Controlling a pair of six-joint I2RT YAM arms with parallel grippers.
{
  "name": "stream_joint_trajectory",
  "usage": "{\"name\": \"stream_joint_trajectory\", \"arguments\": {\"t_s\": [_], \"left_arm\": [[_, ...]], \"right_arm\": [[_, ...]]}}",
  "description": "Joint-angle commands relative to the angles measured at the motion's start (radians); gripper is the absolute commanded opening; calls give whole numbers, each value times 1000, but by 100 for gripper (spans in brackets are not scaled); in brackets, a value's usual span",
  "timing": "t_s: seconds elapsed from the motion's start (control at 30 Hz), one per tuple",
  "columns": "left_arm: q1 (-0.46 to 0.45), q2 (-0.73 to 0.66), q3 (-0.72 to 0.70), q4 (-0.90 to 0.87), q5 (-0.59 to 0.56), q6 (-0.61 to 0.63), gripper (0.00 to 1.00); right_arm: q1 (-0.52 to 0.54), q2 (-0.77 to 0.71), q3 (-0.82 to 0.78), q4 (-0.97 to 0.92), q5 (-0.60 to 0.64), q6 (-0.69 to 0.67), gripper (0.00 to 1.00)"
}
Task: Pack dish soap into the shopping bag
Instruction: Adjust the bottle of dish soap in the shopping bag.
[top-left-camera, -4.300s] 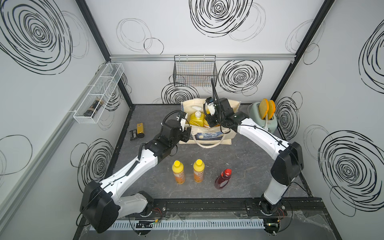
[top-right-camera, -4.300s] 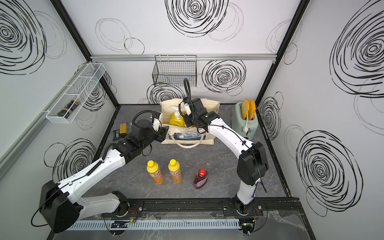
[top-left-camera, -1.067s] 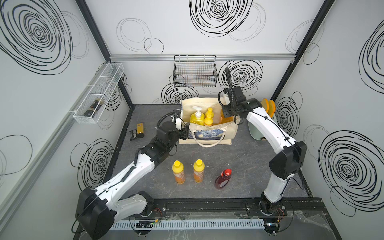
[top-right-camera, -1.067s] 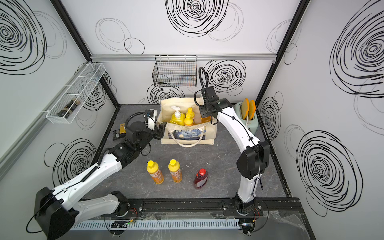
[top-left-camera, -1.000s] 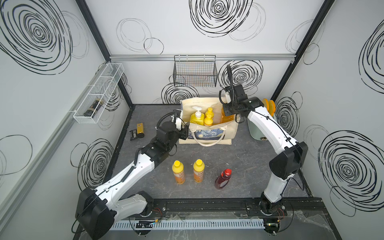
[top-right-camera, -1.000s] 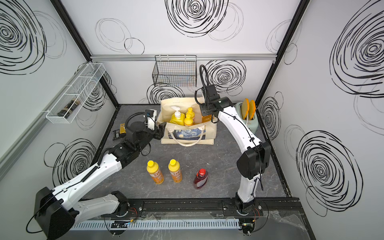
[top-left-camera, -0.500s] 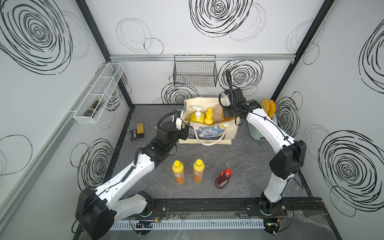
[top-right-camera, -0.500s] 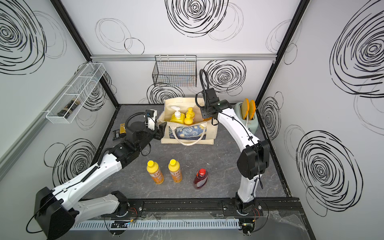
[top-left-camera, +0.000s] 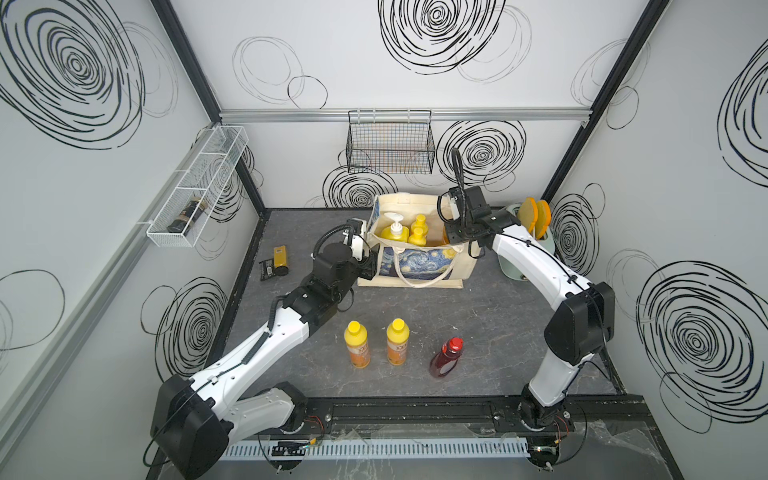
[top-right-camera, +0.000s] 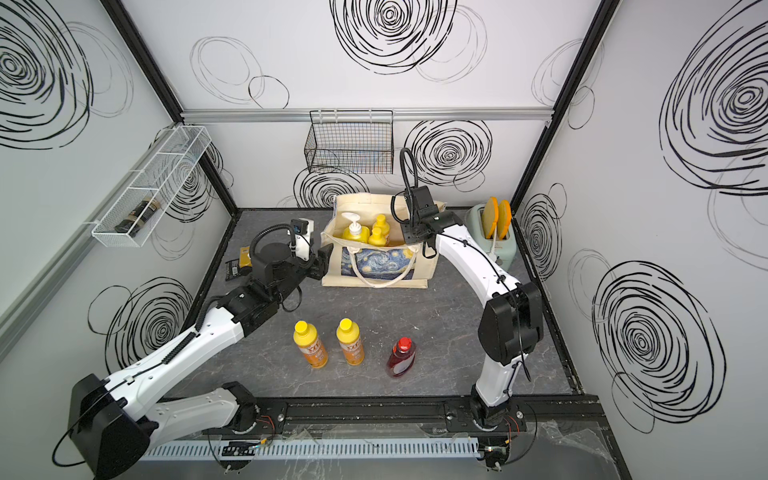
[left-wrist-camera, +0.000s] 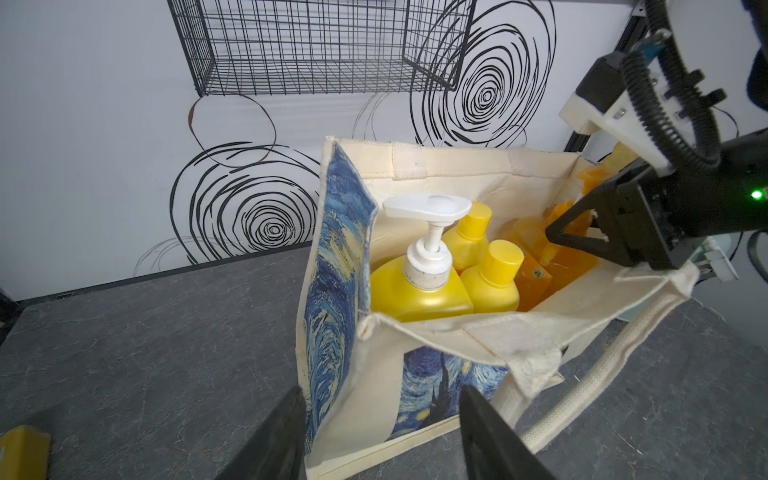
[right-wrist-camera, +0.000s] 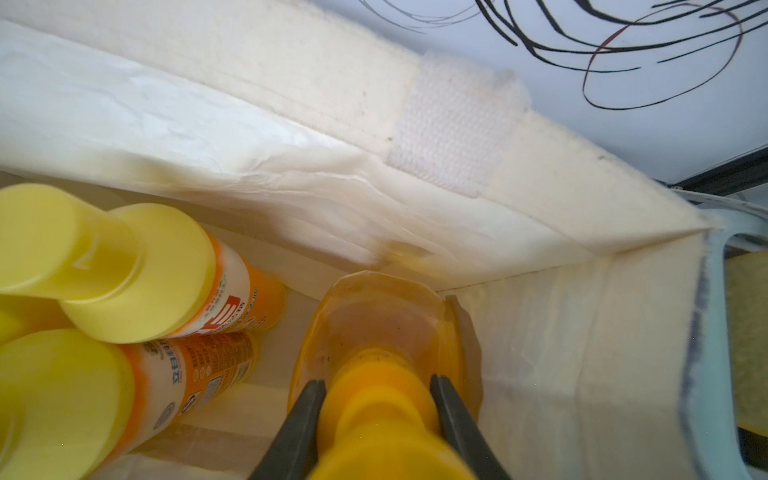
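Right wrist view: grips the amber pump bottle (right-wrist-camera: 374, 320) by its orange pump collar with the right tool (right-wrist-camera: 378, 384), jaws pressed to either side. Holds it upright and low inside the shopping bag (right-wrist-camera: 457, 124), in an end corner, beside two orange yellow-capped bottles (right-wrist-camera: 137, 270) already packed. Not yet let go. Cannot tell whether the base rests on the bag's floor.

Left wrist view: shows the left tool (left-wrist-camera: 381, 388) open and empty, jaws wide on either side of the bag's lower front corner. Cannot tell whether either jaw touches the cloth. Shows too the yellow bottle with white pump (left-wrist-camera: 415, 286) standing at the bag's other end, against the two yellow caps.

In both top views, leaves three more on the tabletop (top-left-camera: 478, 332), well apart from the bag: a pair of orange yellow-capped bottles (top-left-camera: 357, 345) upright side by side, and a dark-red red-capped bottle (top-left-camera: 446, 359) near them.

Judged as just past halfway: three packed, a fourth inside the bag but not released, three left to fetch. Probably calls next for opening the right tool and lifting clear without snagging the pump head or the bag's rim.
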Motion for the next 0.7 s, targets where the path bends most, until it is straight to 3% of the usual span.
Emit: {"name": "stream_joint_trajectory", "arguments": {"t_s": [0.0,0.27,0.67], "left_arm": [[48,-18,37,21,15,-21,62],[187,-14,104,62,134,-86,62],[158,48,100,82,161,-81,62]], "right_arm": [[21,-62,109,23,28,-4,7],[27,-53,224,-46,0,9,5],[-8,-24,160,-60,20,43,3]]}}
